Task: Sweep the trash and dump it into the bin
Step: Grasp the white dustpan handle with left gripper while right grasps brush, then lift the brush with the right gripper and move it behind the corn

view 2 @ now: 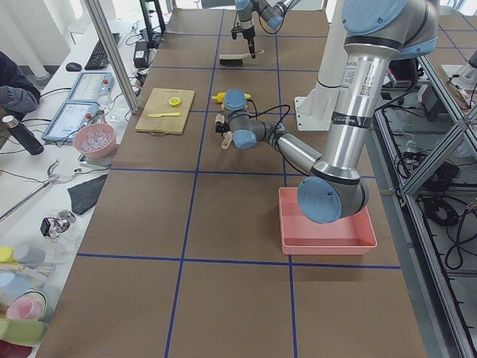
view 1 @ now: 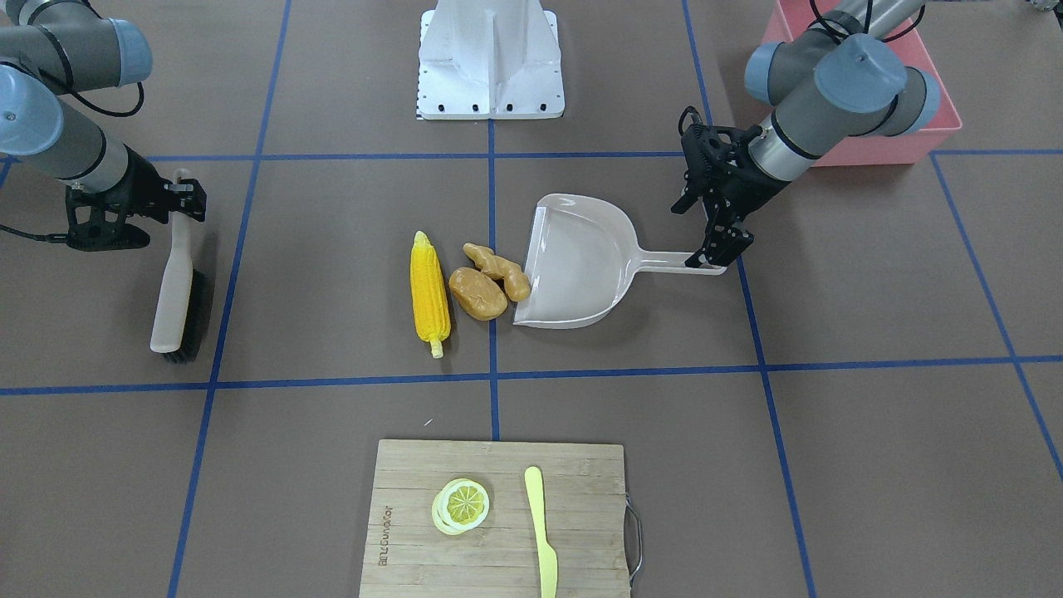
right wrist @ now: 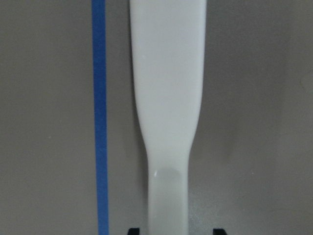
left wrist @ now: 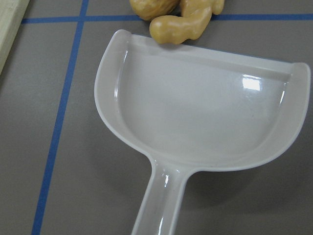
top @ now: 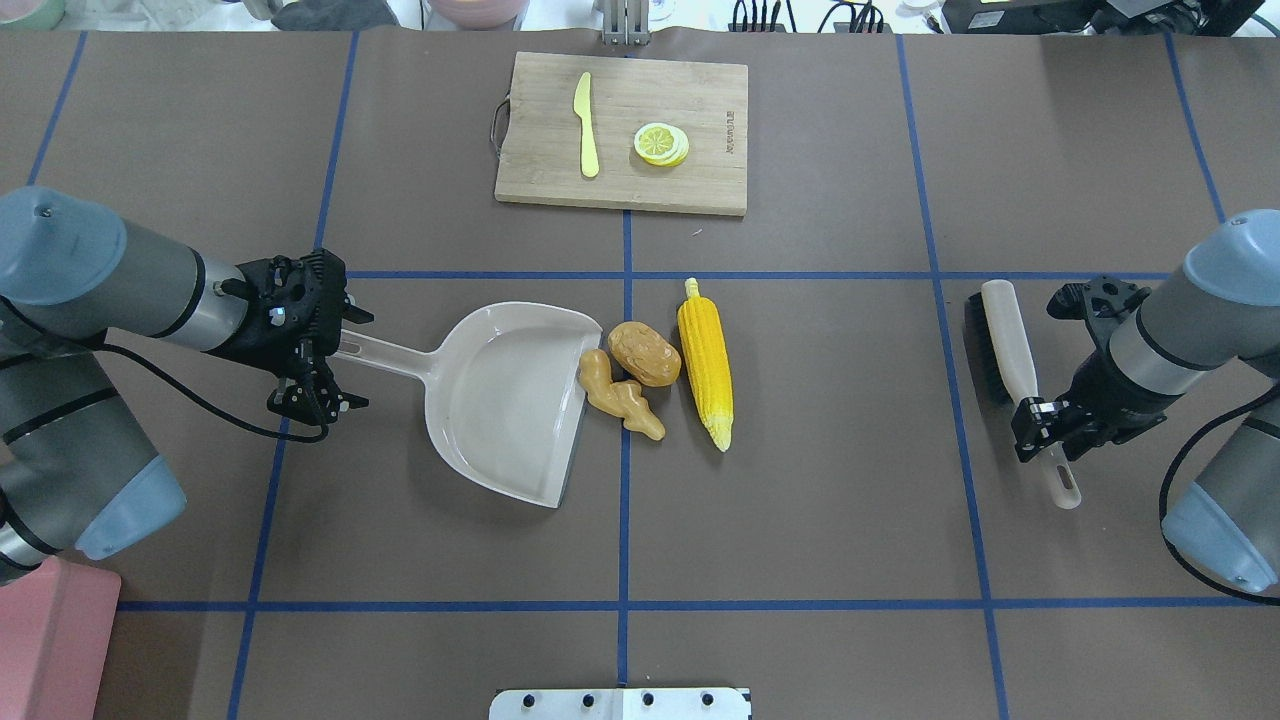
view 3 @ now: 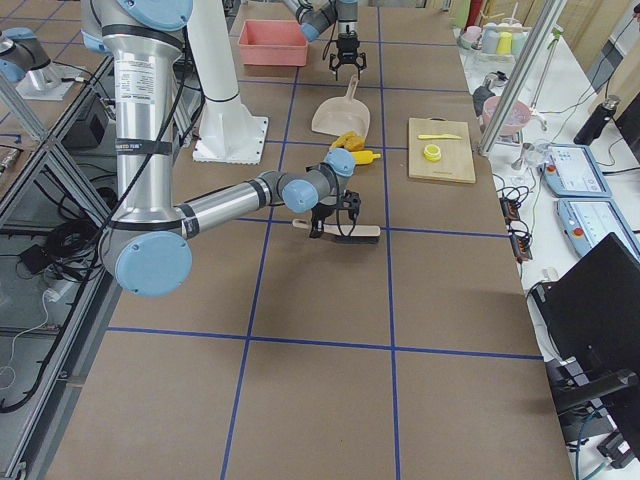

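- The left gripper sits at the end of the beige dustpan's handle. Its fingers look spread, one on each side of the handle. The left wrist view shows no fingertips, so contact with the handle cannot be confirmed.
- The right gripper is low over the handle of the hand brush. In the right wrist view only two small black fingertips show at the bottom edge. They stand apart on either side of the white handle, with table showing between each tip and the handle. The bristles are out of that frame.
- The trash lies on the brown table, in front of the dustpan's open lip.
- The knobbly ginger root touches the lip.
- The brown potato is pressed against the ginger.
- The yellow corn cob lies just beyond the potato. Whether it touches the potato is hard to judge.
- In the left wrist view the potato is cut off by the top edge, and the corn is out of frame.
- The inside of the dustpan is bare.
- The pink bin stands on the robot's left, near its base and well apart from the trash. The left arm covers much of it in the front-facing view, and only a corner shows in the overhead view. The exterior left view shows its inside, partly covered by the arm's elbow.
- A wooden cutting board on the far side of the table carries a lemon slice and a yellow knife. In the front-facing view the board and the knife run off the bottom edge.
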Controlling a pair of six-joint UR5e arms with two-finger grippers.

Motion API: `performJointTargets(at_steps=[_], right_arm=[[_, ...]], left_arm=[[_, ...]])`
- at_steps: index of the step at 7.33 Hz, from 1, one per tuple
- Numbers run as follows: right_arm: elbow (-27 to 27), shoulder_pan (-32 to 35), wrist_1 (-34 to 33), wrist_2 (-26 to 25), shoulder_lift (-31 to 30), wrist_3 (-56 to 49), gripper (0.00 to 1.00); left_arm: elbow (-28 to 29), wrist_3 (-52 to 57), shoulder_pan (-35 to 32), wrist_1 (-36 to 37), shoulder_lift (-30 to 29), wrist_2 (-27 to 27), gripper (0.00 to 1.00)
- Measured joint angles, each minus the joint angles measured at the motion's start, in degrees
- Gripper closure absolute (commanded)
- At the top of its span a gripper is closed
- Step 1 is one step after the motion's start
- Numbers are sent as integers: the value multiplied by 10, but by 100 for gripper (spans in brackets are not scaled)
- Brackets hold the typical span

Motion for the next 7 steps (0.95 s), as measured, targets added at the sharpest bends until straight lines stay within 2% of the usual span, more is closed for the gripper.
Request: performJointTargets(at_steps=[1,2,3,5,7], right_arm=[[-5,-1,0,-2,2,0,53],[-11,-3,0,-3,5,0,90],[-17,-5,0,-4,10,0,100],[-20,-6,0,-2,20,4,100],[-10,25,-4,16,24,5,100]], left_arm=[[10,-3,-3,-1,-3,-14,1],[23,-7,-8,-2,-6,-34,1],[35,-13,-16,-2,-10,-59,1],[45,-20,-30,-4,-17,-81,1],[71,-14,-32,-23,-33,-82,2]])
